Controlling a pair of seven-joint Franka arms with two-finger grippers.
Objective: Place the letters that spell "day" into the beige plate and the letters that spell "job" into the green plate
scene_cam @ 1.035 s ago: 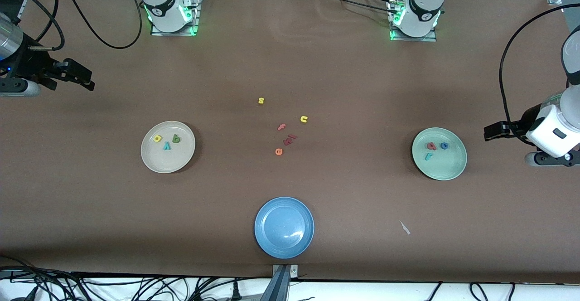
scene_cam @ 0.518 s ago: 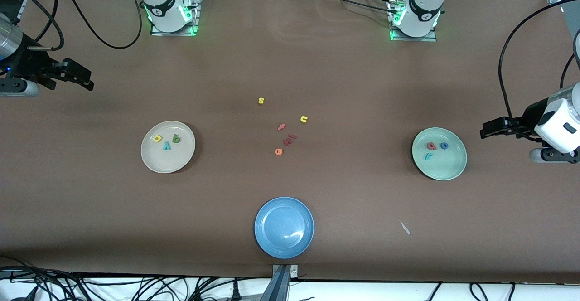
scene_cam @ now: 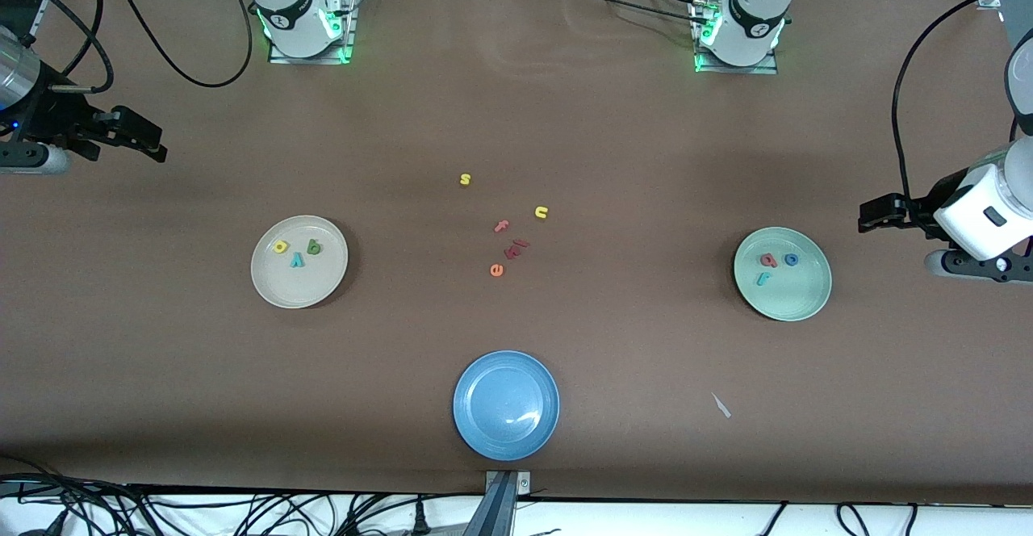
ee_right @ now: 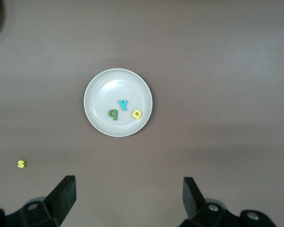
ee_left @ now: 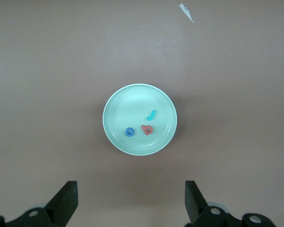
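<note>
The letters that spell "day" lie in the beige plate: the yellow a at 10 o'clock of the plate's centre, the green d at 2 o'clock, and the teal y at the centre, between and just below them in the front view. The letters that spell "job" lie in the green plate: the pinkish-red b at 10 o'clock, the blue o at 1 o'clock, and the teal j at 8 o'clock. Judged from this layout, both words are sorted and no placement step is left; only withdrawal of the arms may remain. The blue plate, nearest the front camera at 6 o'clock on the table, holds nothing. Mid-table lie the unused letters: a yellow s, a yellow u, an orange e, a pinkish f and two dark red letters. A white scrap lies on the table at 7 o'clock from the green plate. The left gripper hangs beside the green plate at the left arm's end of the table, jaws wide and holding nothing. The right gripper hangs at the right arm's end of the table, at 10 o'clock from the beige plate and well apart from it, jaws wide and holding nothing.
</note>
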